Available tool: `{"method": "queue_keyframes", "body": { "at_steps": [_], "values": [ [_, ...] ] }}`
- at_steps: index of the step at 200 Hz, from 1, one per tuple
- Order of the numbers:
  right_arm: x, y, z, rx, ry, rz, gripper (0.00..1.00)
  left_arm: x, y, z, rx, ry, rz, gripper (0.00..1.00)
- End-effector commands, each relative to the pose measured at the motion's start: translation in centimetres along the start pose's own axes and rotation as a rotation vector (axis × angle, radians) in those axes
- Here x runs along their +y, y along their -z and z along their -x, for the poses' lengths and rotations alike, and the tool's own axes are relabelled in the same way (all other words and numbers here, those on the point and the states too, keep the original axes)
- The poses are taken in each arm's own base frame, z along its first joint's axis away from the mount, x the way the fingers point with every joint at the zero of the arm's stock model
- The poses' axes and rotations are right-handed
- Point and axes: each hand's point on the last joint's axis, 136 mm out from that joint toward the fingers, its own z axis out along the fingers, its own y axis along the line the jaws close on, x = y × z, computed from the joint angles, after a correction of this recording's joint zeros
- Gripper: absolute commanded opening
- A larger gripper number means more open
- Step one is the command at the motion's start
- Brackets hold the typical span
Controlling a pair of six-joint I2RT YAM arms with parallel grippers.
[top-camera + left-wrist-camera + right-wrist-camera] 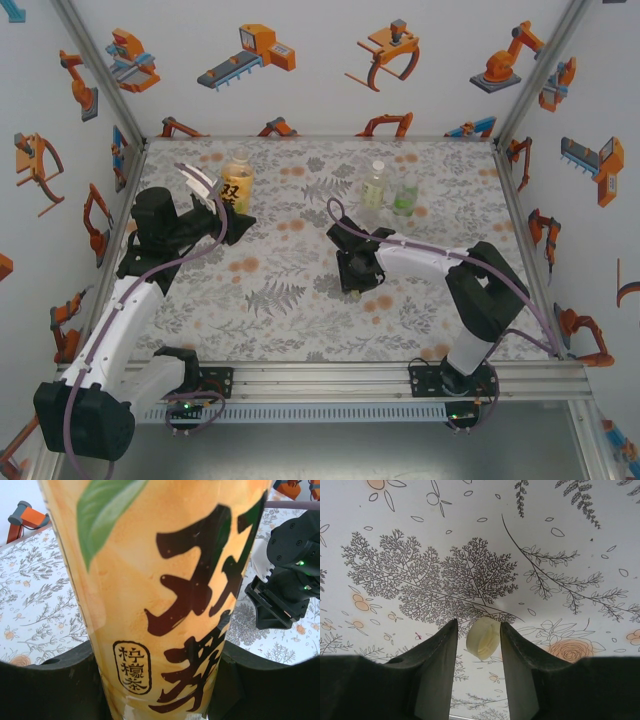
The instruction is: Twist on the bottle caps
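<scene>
- Amber bottle [237, 183]: clear plastic, glossy yellow label with dark characters, far left. Left tool [230, 206] pinches its body.
- Cap [483, 638]: round, pale yellow, tipped on edge inside the right tool [353, 272], mid-surface; cannot tell if gripped.
- Pale bottle [373, 185] and green bottle [405, 192]: far centre.
- Surface [270, 295]: fern-and-flower print. Walls [320, 90]: white, with orange robot pictures.

The table [270, 300] has a white top printed with grey ferns and orange flowers. Above its far left the left tool holds an amber tea bottle [237, 180] with a yellow label. Right of centre at the far side, a pale yellowish bottle [374, 186] and a green bottle [405, 193] stand just beside each other. Near the middle a pale yellow cap [483, 638] sits tipped on edge; whether it touches the table is unclear.
</scene>
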Motion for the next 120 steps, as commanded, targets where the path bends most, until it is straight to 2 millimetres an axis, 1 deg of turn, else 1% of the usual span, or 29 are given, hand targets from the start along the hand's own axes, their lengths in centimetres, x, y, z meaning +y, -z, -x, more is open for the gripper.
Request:
{"method": "queue_keyframes", "body": {
  "at_steps": [1,29,52,71,91,107,120],
  "values": [
    [-0.4,-0.9,-0.7,0.019,-0.012,-0.005,0.35,0.0,0.2,1.3,-0.023,-0.021,-0.004,0.19],
    [-0.2,-1.2,-0.9,0.021,-0.03,0.008,0.25,0.2,0.2,1.2,-0.024,-0.019,0.006,0.19],
    [0.3,-1.2,-0.6,0.015,-0.051,0.044,0.21,0.1,0.2,1.1,-0.018,-0.019,0.002,0.19],
    [1.0,-0.9,0.1,-0.01,-0.085,0.107,0.2,0.1,0.2,1.3,-0.028,-0.02,0.001,0.19],
    [1.8,-0.8,1.1,-0.042,-0.153,0.217,0.2,0.0,0.1,1.0,-0.016,-0.013,-0.009,0.19],
    [2.3,-0.7,1.8,-0.066,-0.207,0.317,0.2,0.0,0.0,1.1,-0.027,-0.013,-0.01,0.19],
    [2.0,-0.9,1.9,-0.083,-0.254,0.371,0.21,-0.1,-0.1,1.1,-0.024,-0.008,-0.022,0.19]
  ]
}}
